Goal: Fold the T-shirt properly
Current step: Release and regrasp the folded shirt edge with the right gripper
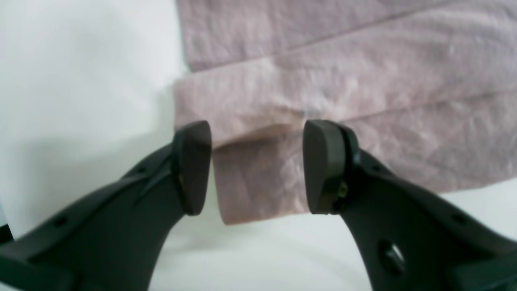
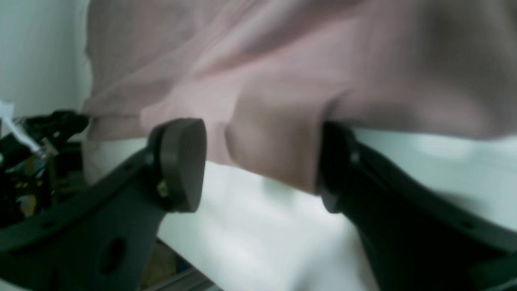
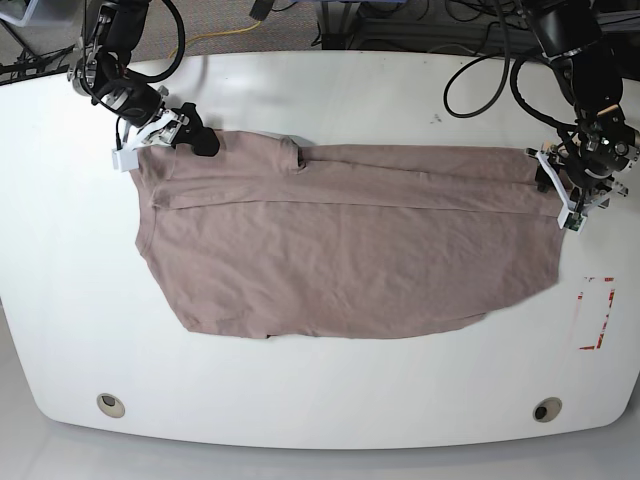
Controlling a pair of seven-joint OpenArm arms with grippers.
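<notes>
The T-shirt [image 3: 350, 250] lies flat on the white table [image 3: 320, 410], its far long edge turned over into a narrow band. At the cloth's right end my left gripper [image 3: 553, 185] is open; in the left wrist view the T-shirt [image 1: 363, 81] corner lies beyond and between the spread fingers of the gripper [image 1: 258, 165], unpinched. My right gripper [image 3: 205, 142] sits at the far left corner. There the right gripper [image 2: 258, 165] is open, jaws wide apart, with a loose fold of the T-shirt [image 2: 274, 133] hanging between them and draped against the right finger [image 2: 335, 178].
A red-outlined marking [image 3: 597, 312] is on the table at the right. Round holes [image 3: 111, 404] [image 3: 545, 409] sit near the front edge. Cables [image 3: 480, 40] trail behind the back edge. The table's edge [image 2: 181, 279] shows below the right gripper.
</notes>
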